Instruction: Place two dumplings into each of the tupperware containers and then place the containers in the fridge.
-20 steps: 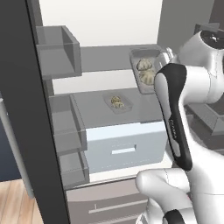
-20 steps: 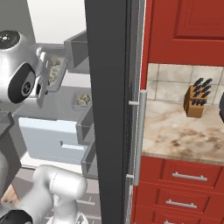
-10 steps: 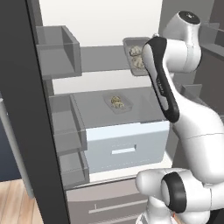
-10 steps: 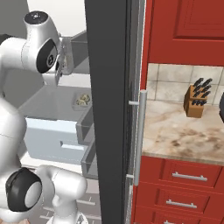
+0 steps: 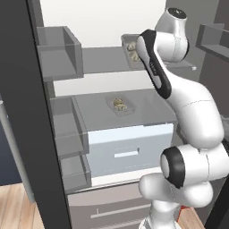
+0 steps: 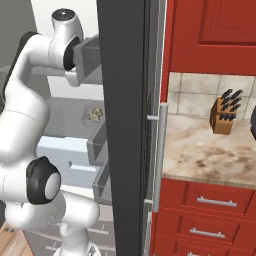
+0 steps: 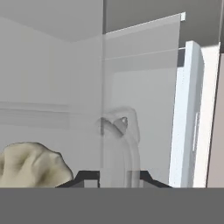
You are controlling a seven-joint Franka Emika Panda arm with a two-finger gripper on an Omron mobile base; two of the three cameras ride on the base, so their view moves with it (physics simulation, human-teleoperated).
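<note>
- Left base view: my arm reaches up into the open fridge [image 5: 107, 27], and I hold a tupperware container [image 5: 129, 50] with dumplings in it at the upper shelf [image 5: 100, 60], its near part hidden behind my forearm. The other tupperware container [image 5: 120, 105] already sits on the grey shelf over the pale drawer [image 5: 129, 150], with two dumplings [image 5: 119, 103] inside. The risk I see: if I tilt the held tray while setting it down, the dumplings could roll out; if its rim catches the shelf edge, it could slip from my pinch.
- Right base view: the fridge door [image 6: 125, 125] blocks most of the interior. The lower container [image 6: 94, 115] and its contents show just left of the door bins [image 6: 100, 167]. On the counter [image 6: 210, 155] beyond stands a knife block [image 6: 224, 114].
- Hand view: my gripper [image 7: 113, 176] is closed on the translucent wall of the held container [image 7: 120, 148], which rises between my fingertips [image 7: 85, 177]. One dumpling [image 7: 33, 164] lies inside, close beside my fingers. I cannot see the second one here.
</note>
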